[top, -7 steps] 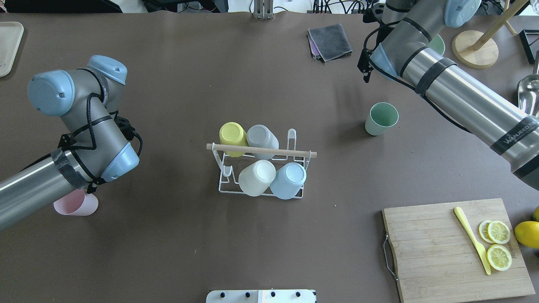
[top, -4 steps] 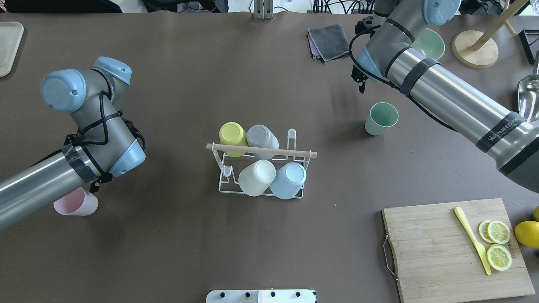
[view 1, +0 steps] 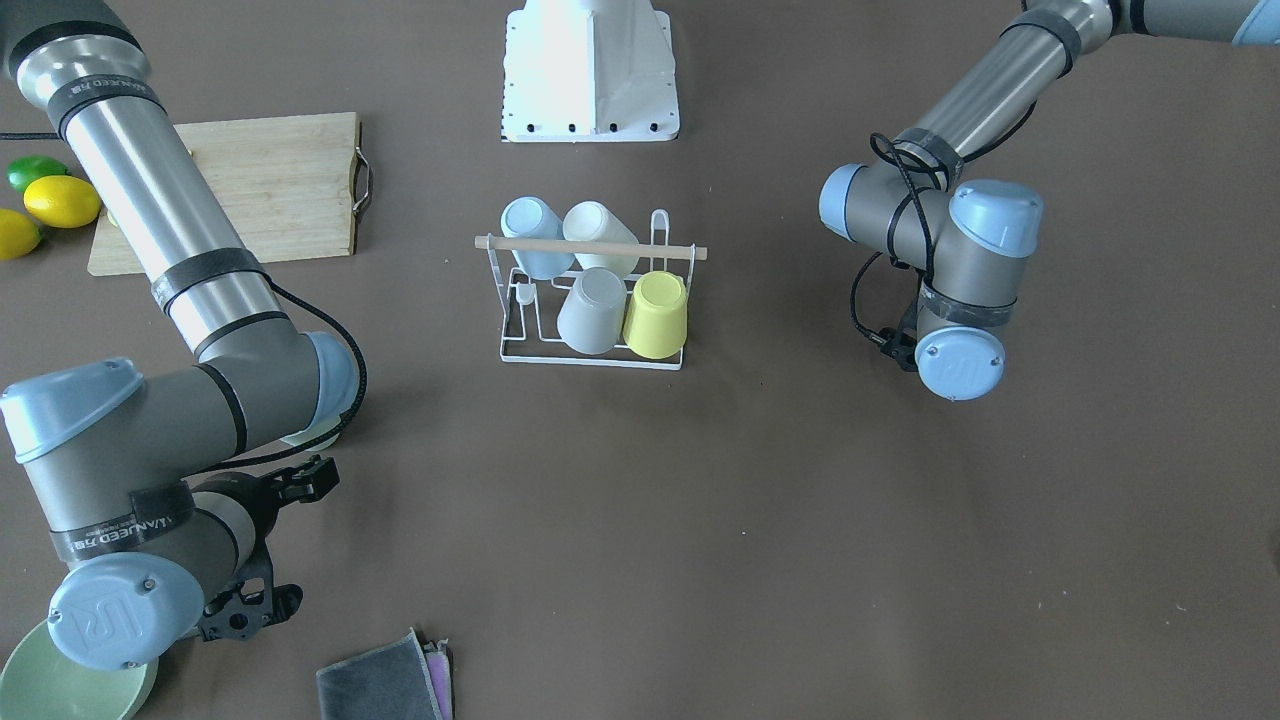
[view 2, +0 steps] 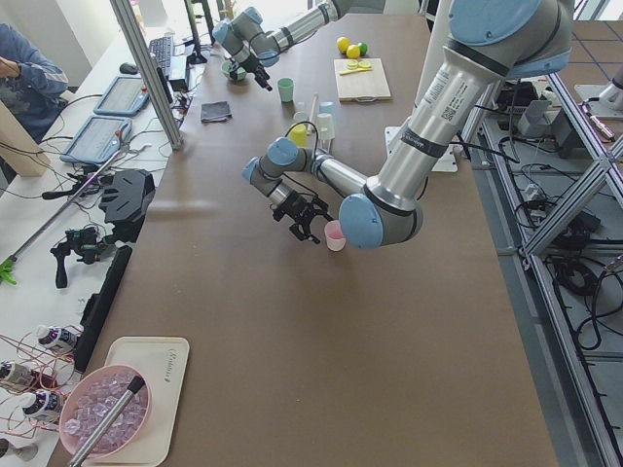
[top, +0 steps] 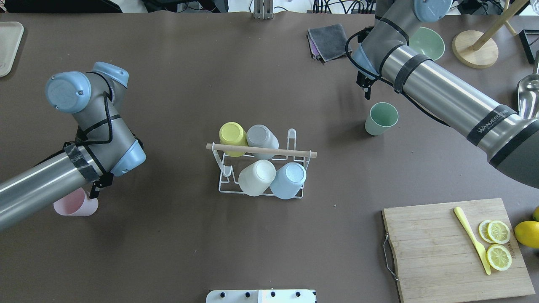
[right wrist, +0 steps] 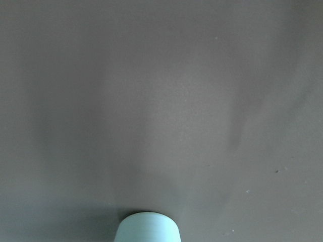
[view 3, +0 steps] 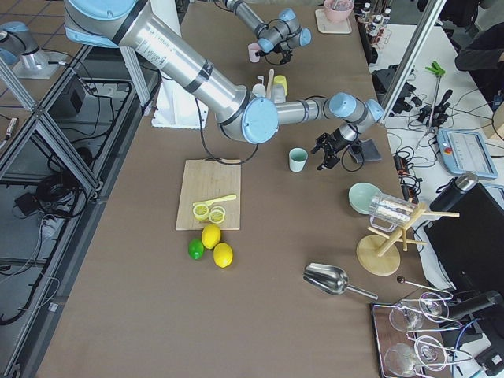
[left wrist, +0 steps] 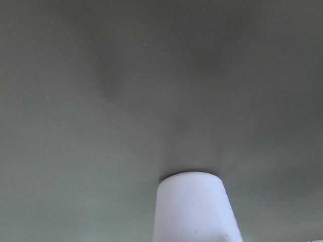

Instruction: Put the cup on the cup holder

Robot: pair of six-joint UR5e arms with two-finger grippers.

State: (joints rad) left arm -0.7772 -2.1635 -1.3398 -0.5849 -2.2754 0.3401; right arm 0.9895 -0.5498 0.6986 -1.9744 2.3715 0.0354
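Observation:
The white wire cup holder (top: 297, 158) stands mid-table with a wooden rod across its top. It carries yellow, grey, cream and blue cups upside down. A green cup (top: 381, 118) stands upright to its right. My right gripper (top: 367, 87) hovers just beyond that cup, open and empty; the cup fills the bottom of the right wrist view (right wrist: 148, 229). A pink cup (top: 76, 203) stands at the left, partly under my left arm. My left gripper (view 2: 304, 218) hangs open right beside it without touching it.
A wooden cutting board (top: 433, 248) with lemon slices and a yellow knife lies at the near right, lemons (top: 527, 233) beside it. At the far right are a grey cloth (top: 329, 41), a green bowl (top: 427, 42) and a wooden stand (top: 476, 48).
My right arm has swung left and brought its gripper down closer to the green cup. My left arm's wrist has shifted slightly right, its gripper staying beside the pink cup.

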